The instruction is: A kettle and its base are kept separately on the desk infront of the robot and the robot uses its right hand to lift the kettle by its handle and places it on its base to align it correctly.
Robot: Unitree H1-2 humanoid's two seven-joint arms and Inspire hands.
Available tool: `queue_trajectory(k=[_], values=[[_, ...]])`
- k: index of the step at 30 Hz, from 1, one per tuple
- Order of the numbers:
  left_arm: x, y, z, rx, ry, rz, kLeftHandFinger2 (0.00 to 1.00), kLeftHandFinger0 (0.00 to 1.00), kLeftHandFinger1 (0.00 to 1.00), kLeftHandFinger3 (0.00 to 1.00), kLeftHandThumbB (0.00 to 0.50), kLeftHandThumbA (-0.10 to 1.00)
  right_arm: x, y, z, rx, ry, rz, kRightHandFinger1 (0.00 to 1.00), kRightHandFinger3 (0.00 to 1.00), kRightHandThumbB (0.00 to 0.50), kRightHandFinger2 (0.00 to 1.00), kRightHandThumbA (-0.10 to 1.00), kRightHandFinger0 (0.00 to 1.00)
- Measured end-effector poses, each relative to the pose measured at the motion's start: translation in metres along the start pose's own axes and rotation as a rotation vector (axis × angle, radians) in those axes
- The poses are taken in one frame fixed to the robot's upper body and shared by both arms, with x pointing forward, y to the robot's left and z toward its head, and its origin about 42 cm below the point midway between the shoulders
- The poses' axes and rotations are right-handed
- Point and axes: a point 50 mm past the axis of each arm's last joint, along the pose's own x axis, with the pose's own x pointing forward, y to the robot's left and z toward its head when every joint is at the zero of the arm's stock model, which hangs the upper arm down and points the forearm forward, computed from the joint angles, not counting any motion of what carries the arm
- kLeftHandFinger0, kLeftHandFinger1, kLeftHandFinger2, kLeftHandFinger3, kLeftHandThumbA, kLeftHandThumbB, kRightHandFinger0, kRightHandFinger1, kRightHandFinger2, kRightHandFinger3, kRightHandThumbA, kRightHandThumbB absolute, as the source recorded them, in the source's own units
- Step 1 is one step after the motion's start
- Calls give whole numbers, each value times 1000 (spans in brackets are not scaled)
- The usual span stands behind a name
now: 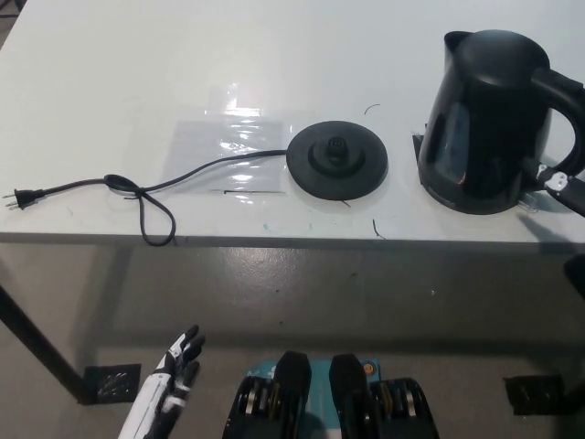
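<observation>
Right robot hand [562,186] by kettle [494,119] — upright

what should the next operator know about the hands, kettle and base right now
Left hand: low at lower left, below the desk edge, fingers apart, holding nothing.
Right hand: only a sliver shows at the right edge beside the kettle handle; open or shut cannot be told.
Kettle: upright on the desk, right of the base, apart from it.
Base: bare, its cord trailing left, plug lying loose.
Done: nothing placed yet.
Left: grasp the handle, lift, set the kettle on the base.
</observation>
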Motion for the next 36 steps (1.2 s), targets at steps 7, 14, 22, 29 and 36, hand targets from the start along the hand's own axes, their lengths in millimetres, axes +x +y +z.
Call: queue_trajectory(k=[7,14,22,29,36], values=[[-1,4,-1,44,6,-8,1000,1000,1000,1000,71,589,6,2,-8,-5,31,-5,1000,1000,270,1000,1000,1000],[-1,4,-2,57,9,-11,1000,1000,1000,1000,78,577,13,4,-16,-8,61,-16,1000,1000,276,1000,1000,1000],[-1,4,-2,57,9,-11,1000,1000,1000,1000,88,600,15,5,-17,-8,63,-24,1000,1000,208,1000,1000,1000],[0,4,-2,59,7,-13,1000,1000,1000,1000,77,661,20,9,-10,117,25,-123,83,416,256,252,587,52],[0,4,-2,61,7,-13,1000,1000,1000,1000,91,712,28,18,-3,268,2,-274,0,54,217,208,217,0]])
